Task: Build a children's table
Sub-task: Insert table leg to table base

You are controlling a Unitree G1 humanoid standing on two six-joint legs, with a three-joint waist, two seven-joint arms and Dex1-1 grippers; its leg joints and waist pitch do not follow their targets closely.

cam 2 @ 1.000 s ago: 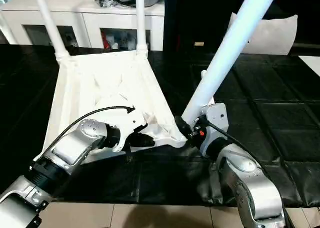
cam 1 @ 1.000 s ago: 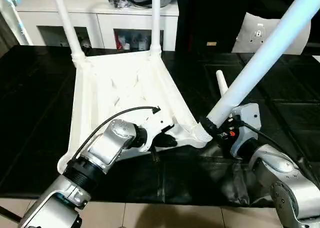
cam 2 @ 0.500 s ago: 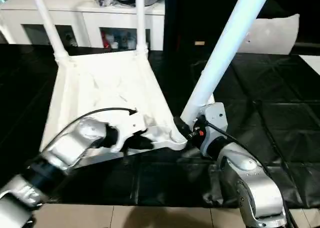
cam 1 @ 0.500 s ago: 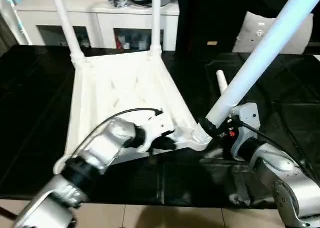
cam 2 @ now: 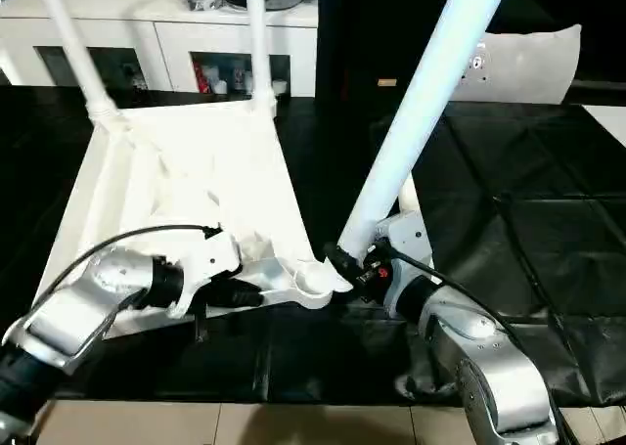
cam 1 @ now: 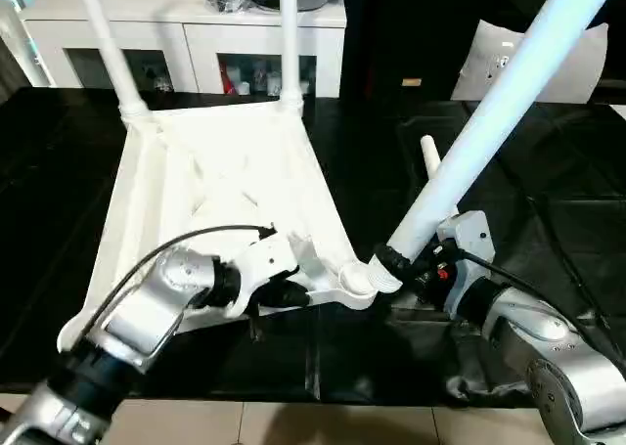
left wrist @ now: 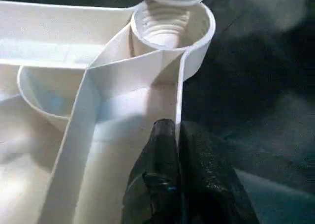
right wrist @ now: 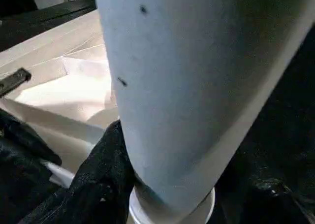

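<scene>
1. My left arm (cam 1: 147, 313) reaches in low across the near edge of the top (cam 1: 220, 181), forearm pointing toward the near socket (cam 1: 354, 281).
2. My left gripper (left wrist: 170, 135) is pinched tight on the top's near rim wall, just short of that socket; one finger (left wrist: 160, 165) lies inside the wall and the other outside it.
3. My right arm (cam 1: 548, 352) comes in from the side of the socket away from the top, wrist raised above the black mat (cam 1: 548, 230).
4. My right gripper (cam 1: 396, 261) is clamped round the thick end of a leg (cam 1: 489, 122). The leg slants up and away from the socket, and its threaded tip sits just above the socket mouth, tilted, not seated.
5. The top lies underside up on the mat, ribs showing. Two legs (cam 1: 110, 44) (cam 1: 288, 34) stand upright in its far corner sockets. A fourth leg (cam 1: 430, 163) lies on the mat behind my right gripper.
6. Against one second ago: my left arm has moved left and sits beside the socket. The socket mouth now shows open and round. The socket has slid left, away from the leg tip. My right gripper's hold has not changed.
7. Edges and room: the near socket is at the top's corner, close to the mat's near edge. Open mat lies beyond the socket on my right arm's side. White cabinets (cam 1: 196, 49) stand past the top's far edge.
</scene>
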